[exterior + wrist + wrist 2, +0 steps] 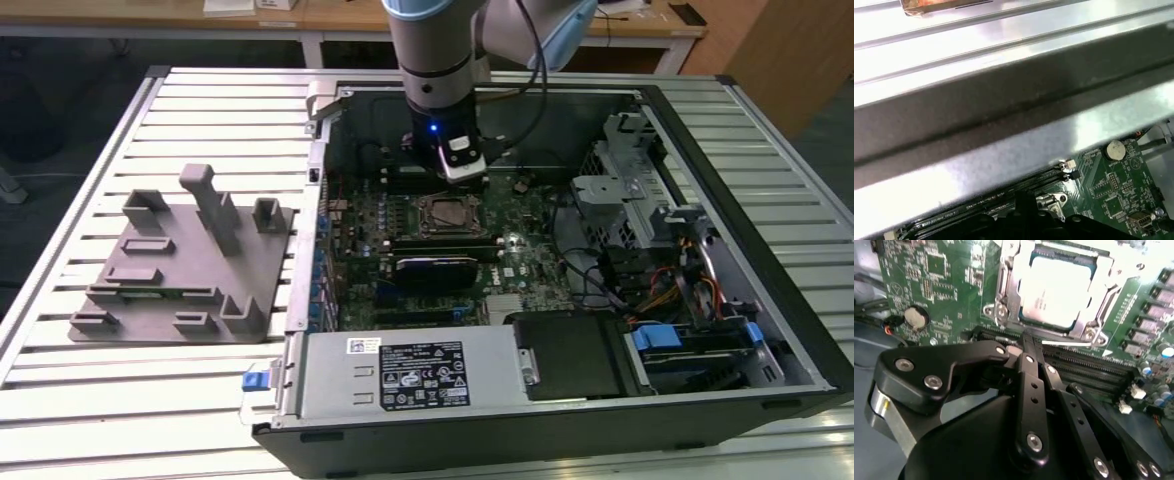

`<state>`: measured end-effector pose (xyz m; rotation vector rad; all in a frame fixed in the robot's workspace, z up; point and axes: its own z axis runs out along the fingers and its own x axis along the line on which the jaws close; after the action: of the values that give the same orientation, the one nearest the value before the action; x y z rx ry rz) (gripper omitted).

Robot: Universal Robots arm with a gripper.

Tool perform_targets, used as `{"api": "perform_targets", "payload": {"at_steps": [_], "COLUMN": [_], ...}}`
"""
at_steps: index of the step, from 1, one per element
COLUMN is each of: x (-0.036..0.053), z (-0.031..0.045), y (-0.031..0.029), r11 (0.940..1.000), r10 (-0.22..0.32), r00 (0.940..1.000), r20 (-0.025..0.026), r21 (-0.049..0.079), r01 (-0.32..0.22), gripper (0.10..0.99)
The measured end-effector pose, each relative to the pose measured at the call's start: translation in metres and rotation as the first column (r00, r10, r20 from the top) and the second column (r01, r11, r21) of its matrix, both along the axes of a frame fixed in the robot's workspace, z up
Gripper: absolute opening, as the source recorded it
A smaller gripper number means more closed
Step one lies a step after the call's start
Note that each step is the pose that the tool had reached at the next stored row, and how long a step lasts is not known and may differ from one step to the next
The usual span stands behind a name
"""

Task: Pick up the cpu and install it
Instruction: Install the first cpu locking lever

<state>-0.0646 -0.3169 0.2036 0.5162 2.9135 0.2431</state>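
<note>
Silver square cpu seated in socket, upper centre; black end effector closed, empty; lift straight.

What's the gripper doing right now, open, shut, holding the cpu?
Gripper: fingers together, shut, holding nothing that shows. It hangs inside the computer case, beside the cpu, which sits in its socket on the motherboard.

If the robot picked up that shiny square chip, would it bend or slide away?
The cpu looks like a flat square with a shiny metal top, so it would probably stay stiff, not bend. That smooth top may be slippery to hold. It lies flat in the socket frame, so it likely won't roll or tip. The tool sits beside it.
</note>
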Motion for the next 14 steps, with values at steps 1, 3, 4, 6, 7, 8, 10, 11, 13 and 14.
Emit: {"api": "perform_targets", "payload": {"at_steps": [1, 3, 4, 6, 7, 8, 10, 11, 13, 14], "x": [0.0000, 0.0000, 0.0000, 0.0001, 0.0000, 0.0000, 0.0001, 0.0001, 0.0000, 0.0000], "z": [0.0000, -0.0002, -0.0003, -0.0010, -0.0015, -0.0020, -0.0032, -0.0037, -0.0048, -0.0053], "y": [0.0017, 0.0042, 0.0044, 0.0044, 0.0044, 0.0044, 0.0043, 0.0042, 0.0038, 0.0034], "r11": [1.0000, 1.0000, 1.0000, 1.0000, 1.0000, 1.0000, 1.0000, 1.0000, 1.0000, 1.0000], "r10": [0.000, 0.000, 0.000, 0.000, 0.000, 0.000, 0.000, -0.001, -0.001, -0.001], "r00": [1.0000, 1.0000, 1.0000, 1.0000, 1.0000, 1.0000, 1.0000, 1.0000, 1.0000, 1.0000], "r20": [0.0006, 0.0017, 0.0021, 0.0044, 0.0050, 0.0057, 0.0065, 0.0069, 0.0077, 0.0080], "r21": [0.000, 0.000, 0.000, -0.001, -0.002, -0.003, -0.005, -0.006, -0.008, -0.009], "r01": [0.000, 0.000, 0.000, 0.000, 0.000, 0.000, 0.000, 0.001, 0.001, 0.001], "gripper": [0.106, 0.106, 0.106, 0.106, 0.106, 0.106, 0.106, 0.106, 0.106, 0.106]}}
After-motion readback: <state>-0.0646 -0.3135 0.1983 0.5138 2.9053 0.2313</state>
